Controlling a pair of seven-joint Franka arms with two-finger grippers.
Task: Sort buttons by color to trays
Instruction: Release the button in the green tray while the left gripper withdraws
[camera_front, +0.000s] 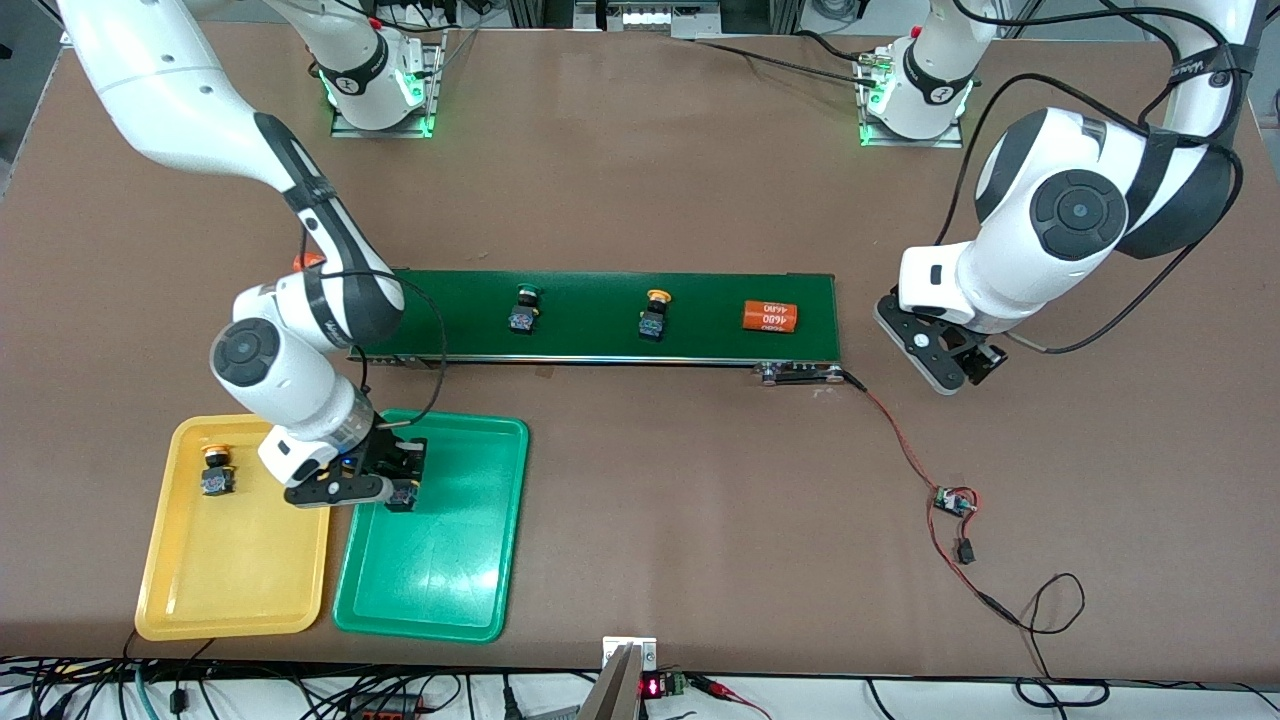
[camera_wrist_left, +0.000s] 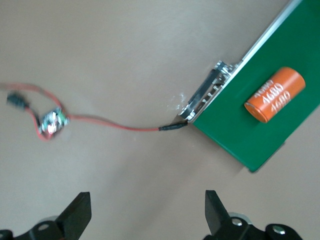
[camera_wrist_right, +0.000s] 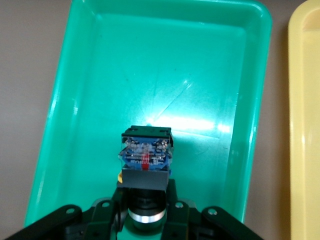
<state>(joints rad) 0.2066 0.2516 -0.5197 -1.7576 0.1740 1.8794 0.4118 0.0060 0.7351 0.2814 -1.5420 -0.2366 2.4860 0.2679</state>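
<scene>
The right gripper (camera_front: 400, 482) pinches a button (camera_wrist_right: 145, 157) over the green tray (camera_front: 470, 600), ready for release; the left gripper (camera_wrist_left: 145, 215) waits spread beside the conveyor belt (camera_front: 600, 340).

Clearance: green tray (camera_front: 470, 590)
Floor bare under the right gripper (camera_front: 392, 478); yellow tray (camera_front: 240, 600) rim just beside; conveyor belt (camera_front: 600, 345) farther from the camera.

The cap of the button (camera_wrist_right: 145, 160) in the right gripper (camera_wrist_right: 145, 212) is hidden under its black body and the fingers, so its colour cannot be told. The left gripper (camera_wrist_left: 145, 215) is cut off by the left wrist view's edge.
</scene>
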